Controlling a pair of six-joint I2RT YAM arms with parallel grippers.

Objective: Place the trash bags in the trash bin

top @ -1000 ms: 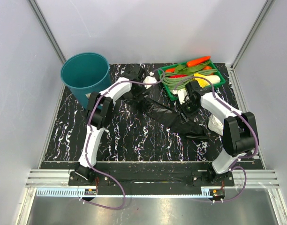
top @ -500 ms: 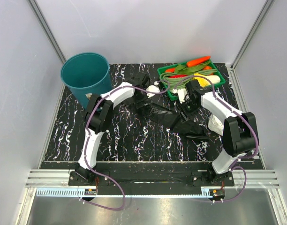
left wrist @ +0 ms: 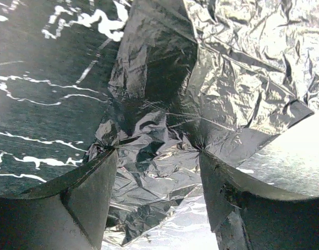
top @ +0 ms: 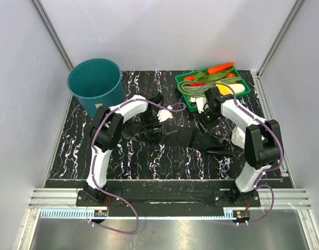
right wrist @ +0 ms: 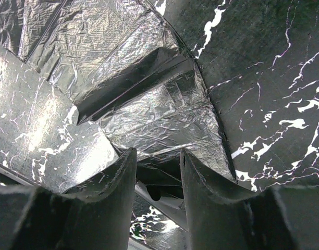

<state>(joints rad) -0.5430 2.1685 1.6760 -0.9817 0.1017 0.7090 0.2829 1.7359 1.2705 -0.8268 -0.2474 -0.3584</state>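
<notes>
The black trash bags point(top: 175, 136) lie crumpled across the middle of the marbled table. The teal trash bin point(top: 95, 83) stands upright at the far left, apart from them. My left gripper point(top: 149, 115) is down on the bags' left end. In the left wrist view point(left wrist: 158, 151) its fingers point(left wrist: 91, 192) stand apart, tips pressed into wrinkled film point(left wrist: 164, 120). My right gripper point(top: 205, 121) is at the bags' right end. In the right wrist view point(right wrist: 158, 152) its fingers point(right wrist: 112, 192) are narrowly spaced, with a fold of film point(right wrist: 149, 120) rising between them.
The white piece just right of my left gripper is part of the gripper. A green tray point(top: 244, 90) of vegetables stands at the far right, close behind my right gripper. Another white object point(top: 237, 137) lies beside the right arm. White walls enclose the table.
My left gripper has come from the back of the table down onto the bags' left end. The bags have bunched and shifted left and nearer. My right gripper has barely moved.
</notes>
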